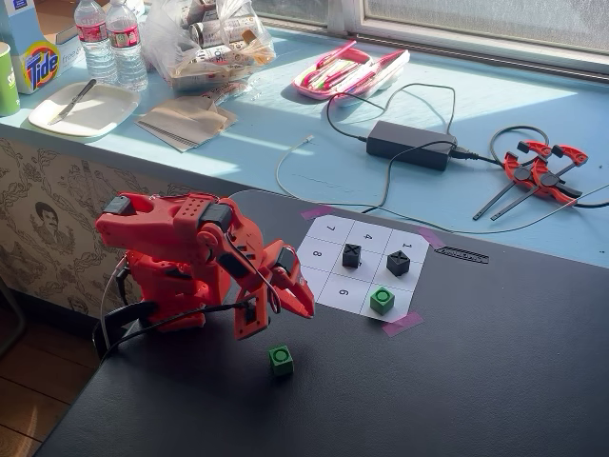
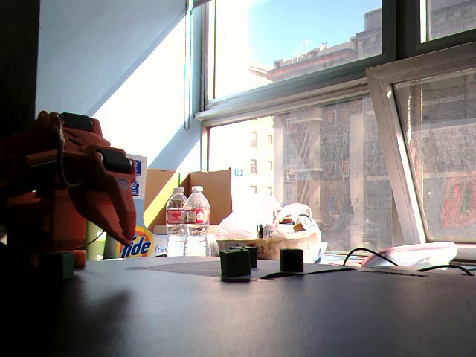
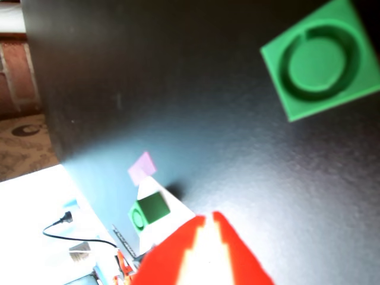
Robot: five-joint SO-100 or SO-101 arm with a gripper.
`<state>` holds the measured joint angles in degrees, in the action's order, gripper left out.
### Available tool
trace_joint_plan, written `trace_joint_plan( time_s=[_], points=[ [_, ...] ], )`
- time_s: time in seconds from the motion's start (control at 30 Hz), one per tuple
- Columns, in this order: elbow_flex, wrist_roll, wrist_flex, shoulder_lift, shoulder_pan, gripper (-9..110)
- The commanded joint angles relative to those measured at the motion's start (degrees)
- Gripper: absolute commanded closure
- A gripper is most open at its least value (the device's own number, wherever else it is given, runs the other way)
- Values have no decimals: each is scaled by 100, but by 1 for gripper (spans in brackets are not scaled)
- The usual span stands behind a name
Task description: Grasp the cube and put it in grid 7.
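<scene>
One bright green cube (image 1: 281, 360) on black table (image 1: 476, 381), ring recess on face; pincer (image 1: 285, 309) clenched, empty, just above.

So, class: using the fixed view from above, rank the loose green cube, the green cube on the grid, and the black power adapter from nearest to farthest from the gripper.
1. Loose green cube, on the dark table just below the gripper.
2. Green cube on the grid, to the right on the paper's lower corner.
3. Black power adapter, far up on the blue sill.

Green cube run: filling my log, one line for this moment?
small green cube: on black table, off grid | red gripper: above it, empty | cell 7: empty
</scene>
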<state>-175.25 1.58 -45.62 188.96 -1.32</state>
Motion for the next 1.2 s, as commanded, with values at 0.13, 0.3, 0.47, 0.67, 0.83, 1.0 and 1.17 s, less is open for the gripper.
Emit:
trace_joint_plan(
  time_s=[0.13,0.3,0.47,0.67,0.83,1.0,1.17],
  points=[
    [-404,-62,70,26,-70,101],
    [-404,-62,70,26,-70,101],
    [-404,-79,70,26,-79,101],
    [-404,-26,70,26,-35,101],
    [-404,-88,79,26,-97,101],
    [-404,-123,79,26,-123,101],
    [-404,-132,79,26,-132,101]
  ],
)
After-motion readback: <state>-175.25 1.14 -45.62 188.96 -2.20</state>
